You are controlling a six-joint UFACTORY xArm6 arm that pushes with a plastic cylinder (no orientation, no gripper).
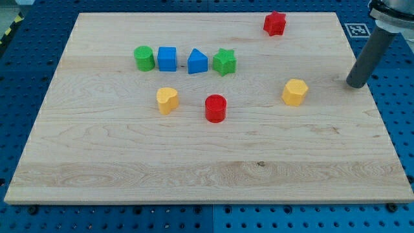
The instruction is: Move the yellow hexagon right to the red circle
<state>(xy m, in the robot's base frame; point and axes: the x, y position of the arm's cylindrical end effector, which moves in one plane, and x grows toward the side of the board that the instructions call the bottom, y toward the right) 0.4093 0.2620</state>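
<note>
The yellow hexagon lies on the wooden board at the view's right of centre. The red circle lies near the middle, to the view's left of the hexagon and a little lower. My tip rests near the board's right edge, to the view's right of the yellow hexagon and apart from it, touching no block.
A yellow heart lies left of the red circle. A row of green circle, blue cube, blue triangle-topped block and green star sits above. A red star is near the top edge.
</note>
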